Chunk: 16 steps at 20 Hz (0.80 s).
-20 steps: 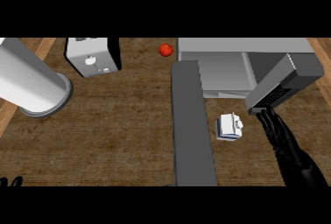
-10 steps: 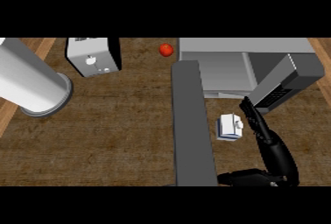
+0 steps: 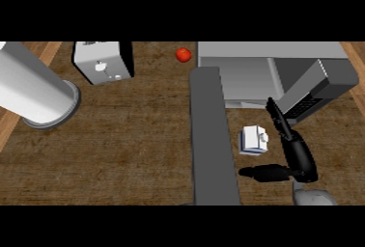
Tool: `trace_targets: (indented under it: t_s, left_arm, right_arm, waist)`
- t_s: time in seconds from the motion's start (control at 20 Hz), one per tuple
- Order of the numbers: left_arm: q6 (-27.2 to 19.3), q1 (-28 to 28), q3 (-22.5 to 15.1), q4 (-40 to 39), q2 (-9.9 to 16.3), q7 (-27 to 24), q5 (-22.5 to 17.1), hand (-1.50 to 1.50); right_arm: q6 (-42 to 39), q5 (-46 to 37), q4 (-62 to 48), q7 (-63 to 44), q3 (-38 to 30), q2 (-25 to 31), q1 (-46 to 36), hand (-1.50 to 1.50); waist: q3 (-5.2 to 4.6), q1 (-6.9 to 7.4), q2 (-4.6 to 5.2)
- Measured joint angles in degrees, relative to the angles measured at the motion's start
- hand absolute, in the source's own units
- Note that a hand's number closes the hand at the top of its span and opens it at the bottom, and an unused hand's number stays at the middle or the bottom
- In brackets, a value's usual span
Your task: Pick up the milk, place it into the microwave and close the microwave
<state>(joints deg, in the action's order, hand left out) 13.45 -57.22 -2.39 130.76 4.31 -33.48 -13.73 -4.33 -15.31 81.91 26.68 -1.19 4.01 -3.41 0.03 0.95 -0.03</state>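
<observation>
The milk (image 3: 254,140) is a small white carton standing on the wooden counter, just right of the microwave's open door (image 3: 212,140), a long grey slab running toward me. The microwave (image 3: 271,53) sits at the back right with its light grey cavity (image 3: 246,82) facing the carton. My right hand (image 3: 298,155) is open beside the carton's right side. Its straight fingers (image 3: 276,116) point away from me toward the microwave, and its thumb (image 3: 262,172) sticks out left, below the carton. I cannot tell whether the hand touches the carton. My left hand is out of sight.
A white boxy appliance (image 3: 104,62) stands at the back left, with a red round fruit (image 3: 184,54) between it and the microwave. A large grey cylinder (image 3: 32,91) lies at the far left. The microwave's dark panel (image 3: 317,94) juts out just beyond my fingertips.
My right hand has moved away from me and slightly left, closer to the milk. Its thumb has swung out under the carton, and the grey forearm now shows at the lower edge.
</observation>
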Motion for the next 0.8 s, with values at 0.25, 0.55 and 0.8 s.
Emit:
trace_targets:
  t_s: [0.25, 0.55, 0.8]
  left_arm:
    - [1.36, -0.86, 0.80, 0.32, -0.55, -0.41, -0.32, -1.50]
    - [2.75, -2.11, 1.28, 1.44, -1.37, -0.12, -0.69, -1.50]
    - [4.02, -1.82, 2.56, 0.21, -2.04, -0.79, -0.81, -1.50]
  right_arm:
    - [1.59, -0.88, -10.18, 5.85, -1.86, 0.60, -3.25, -1.50]
    - [0.51, -0.70, -21.73, 12.49, -3.33, 1.82, -7.59, -1.50]
    - [0.38, -1.51, -30.49, 16.86, -3.77, 2.37, -10.29, -1.50]
  waist:
    - [0.00, -0.05, 0.04]
    - [0.02, -0.01, 0.07]
    - [0.01, 0.06, 0.10]
